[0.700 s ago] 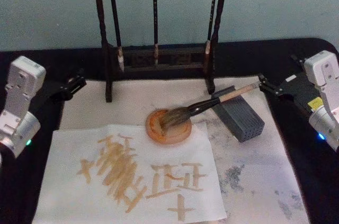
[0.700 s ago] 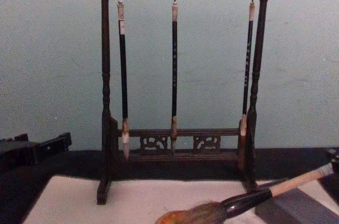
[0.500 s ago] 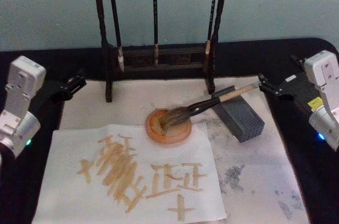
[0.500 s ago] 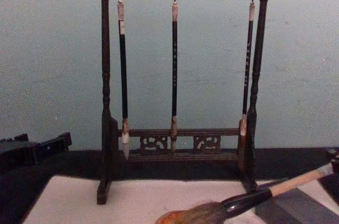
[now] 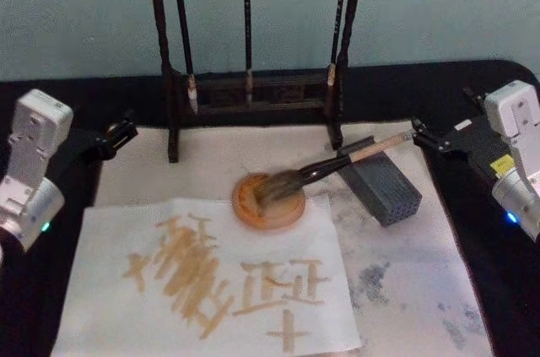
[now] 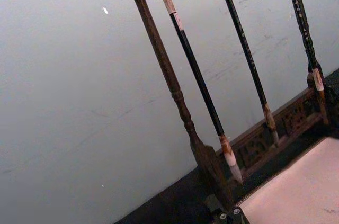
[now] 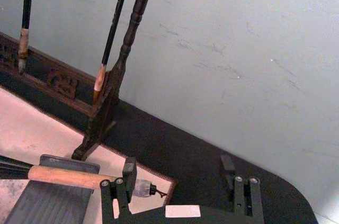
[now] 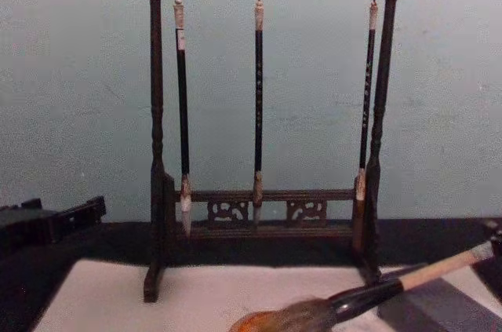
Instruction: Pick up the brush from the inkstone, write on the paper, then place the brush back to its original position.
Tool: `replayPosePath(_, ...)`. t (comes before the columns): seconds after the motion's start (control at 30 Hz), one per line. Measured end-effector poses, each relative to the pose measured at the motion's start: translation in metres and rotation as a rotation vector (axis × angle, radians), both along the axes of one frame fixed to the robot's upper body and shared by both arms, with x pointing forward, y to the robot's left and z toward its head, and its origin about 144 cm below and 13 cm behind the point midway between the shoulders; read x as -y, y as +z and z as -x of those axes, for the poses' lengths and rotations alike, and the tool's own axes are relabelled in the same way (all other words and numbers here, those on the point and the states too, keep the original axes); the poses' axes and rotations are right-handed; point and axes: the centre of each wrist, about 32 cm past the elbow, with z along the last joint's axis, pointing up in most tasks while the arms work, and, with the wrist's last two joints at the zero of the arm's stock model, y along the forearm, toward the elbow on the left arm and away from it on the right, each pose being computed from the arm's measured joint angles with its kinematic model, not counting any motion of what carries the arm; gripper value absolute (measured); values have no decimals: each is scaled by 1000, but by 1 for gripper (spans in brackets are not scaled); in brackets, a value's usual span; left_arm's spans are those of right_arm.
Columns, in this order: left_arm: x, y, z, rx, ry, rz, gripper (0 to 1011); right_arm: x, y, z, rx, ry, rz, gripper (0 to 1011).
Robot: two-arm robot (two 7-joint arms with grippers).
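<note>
Right wrist view: the brush lies with its handle tip just beside one of the right gripper's open jaws.

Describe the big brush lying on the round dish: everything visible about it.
The brush is large: bushy grey-brown bristles, a glossy black ferrule, a thick pale tan handle that looks wooden, and a small clear end cap. It lies tilted, bristles resting in the round orange-brown dish, handle propped on the dark grey block and pointing toward the robot's right. Its end sits beside one finger of the open right gripper; whether they touch cannot be told.
</note>
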Motion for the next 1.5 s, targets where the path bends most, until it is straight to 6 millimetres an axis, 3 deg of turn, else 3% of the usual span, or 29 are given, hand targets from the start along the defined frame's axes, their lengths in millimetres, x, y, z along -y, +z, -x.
replayPosePath(0.7, 0, 0, 0, 0, 0, 0, 1002, 0, 0, 0, -2, 2, -2, 1002)
replayPosePath(0.93, 0, 0, 0, 0, 0, 0, 1002, 5, 4, 2, -39, 22, -68, 1001)
replayPosePath(1.5, 0, 0, 0, 0, 0, 0, 1000, 22, 12, 27, -155, 85, -354, 1001)
